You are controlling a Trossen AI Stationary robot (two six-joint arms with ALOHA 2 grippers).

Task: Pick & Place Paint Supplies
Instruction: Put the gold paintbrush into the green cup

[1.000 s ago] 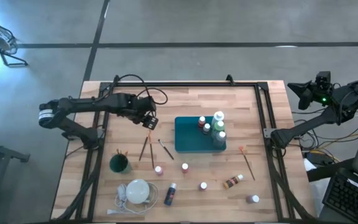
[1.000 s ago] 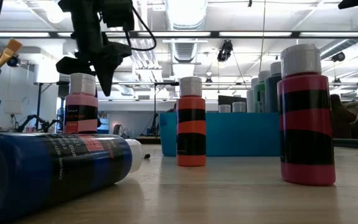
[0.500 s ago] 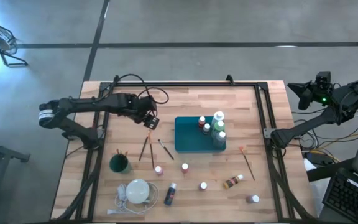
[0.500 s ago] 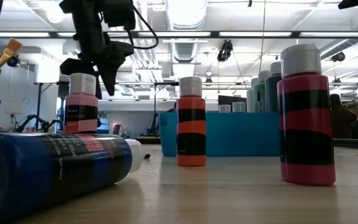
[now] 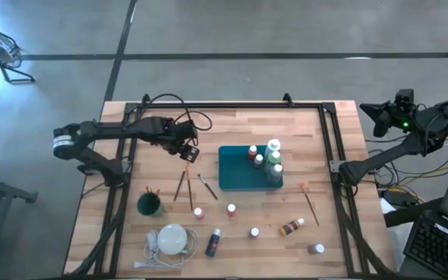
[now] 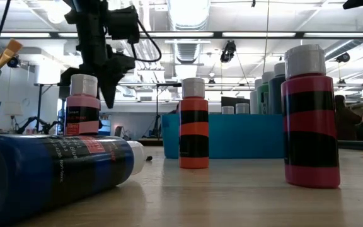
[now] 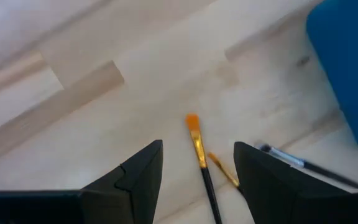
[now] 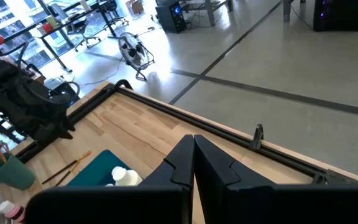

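Observation:
Two thin brushes (image 5: 183,185) lie side by side on the wooden table, left of the teal tray (image 5: 238,175); a third brush (image 5: 207,187) lies beside them. My left gripper (image 5: 190,152) hangs open above their far ends. In the left wrist view the orange-bristled tip (image 7: 193,126) of one brush shows between my open fingers (image 7: 197,180), untouched. Several white-capped bottles (image 5: 273,159) stand in the tray. More bottles (image 5: 231,209) stand or lie near the front edge. My right gripper (image 5: 379,115) is shut, beyond the table's right edge.
A green cup (image 5: 149,204) holding brushes stands at front left, and a white disc with a cord (image 5: 173,239) lies nearer the front edge. A blue bottle (image 5: 213,242) and a brown bottle (image 5: 292,227) lie on their sides. Another brush (image 5: 309,201) lies right of the tray.
My left gripper has come down a little toward the brushes' far ends, staying open. Nothing on the table has moved.

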